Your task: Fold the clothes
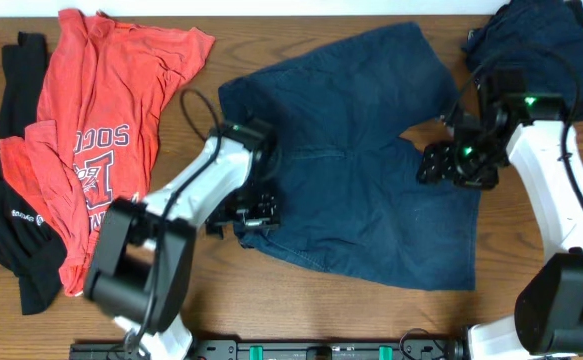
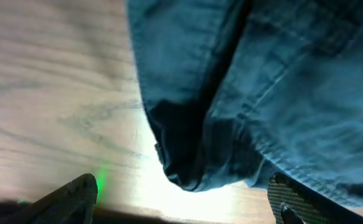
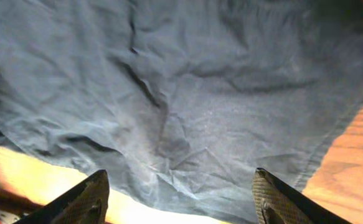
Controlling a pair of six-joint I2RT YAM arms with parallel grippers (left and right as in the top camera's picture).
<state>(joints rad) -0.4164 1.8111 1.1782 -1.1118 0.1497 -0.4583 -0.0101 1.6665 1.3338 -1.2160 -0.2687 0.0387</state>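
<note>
Navy shorts (image 1: 361,150) lie spread and creased in the middle of the surface (image 1: 271,40). Only overhead do we see the red T-shirt (image 1: 101,120) and black garment (image 1: 11,230) on the left. In the wrist views we find the left tool (image 2: 184,196) and right tool (image 3: 181,193) gaping wide, holding nothing.

Robotics lab bench: a white-and-black left arm (image 1: 186,195) and right arm (image 1: 561,170) stand on a black rail (image 1: 301,350) along the edge of a wood-grain desk (image 1: 271,35). A cable (image 1: 193,105) loops from one arm and a green status light (image 1: 529,101) glows above the spread-out clothes (image 1: 371,180).
</note>
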